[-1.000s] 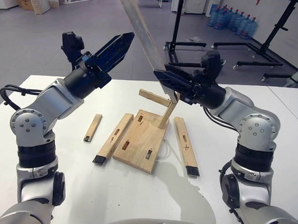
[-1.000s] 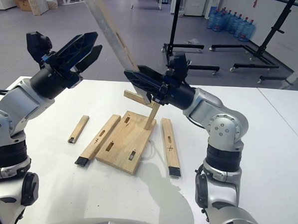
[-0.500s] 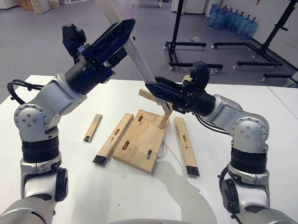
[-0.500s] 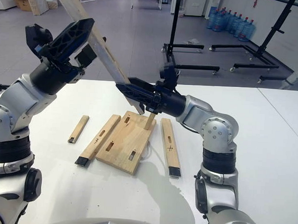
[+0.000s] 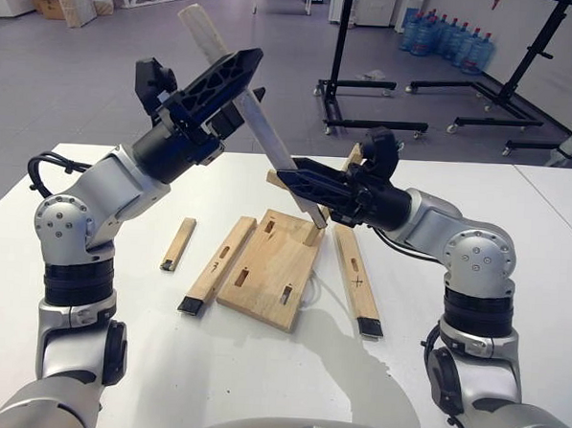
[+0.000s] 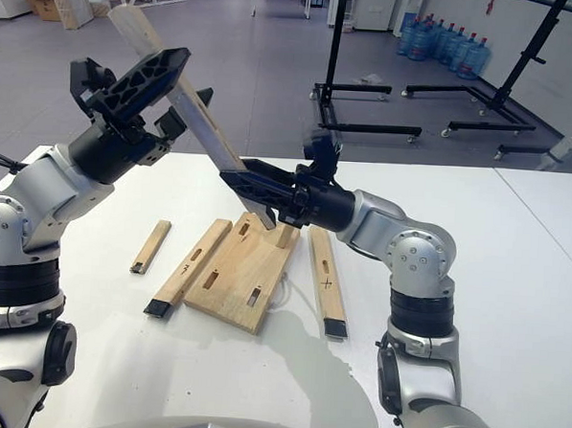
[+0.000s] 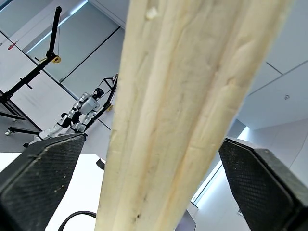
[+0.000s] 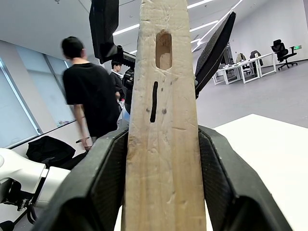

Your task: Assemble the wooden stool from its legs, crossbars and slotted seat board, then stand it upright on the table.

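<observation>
Left fingers (image 5: pixel 221 72) have swung in astride the leg (image 5: pixel 271 141), not clenched. Right fingers (image 5: pixel 302 175) grip its lower end above the seat board (image 5: pixel 269 266) on the table (image 5: pixel 551 285). Leg-fitting, I'd say; next, steer its tip into a slot.

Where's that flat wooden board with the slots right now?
The flat, pale wooden slotted board lies at the middle of the white table in both eye views, a loose wooden leg close on its left, a second leg on its right.

Pale wooden leg (image 5: pixel 257 121), tan seat board (image 5: pixel 269 271), black-tipped loose legs (image 5: pixel 216 264), white table (image 5: pixel 521 313).
</observation>
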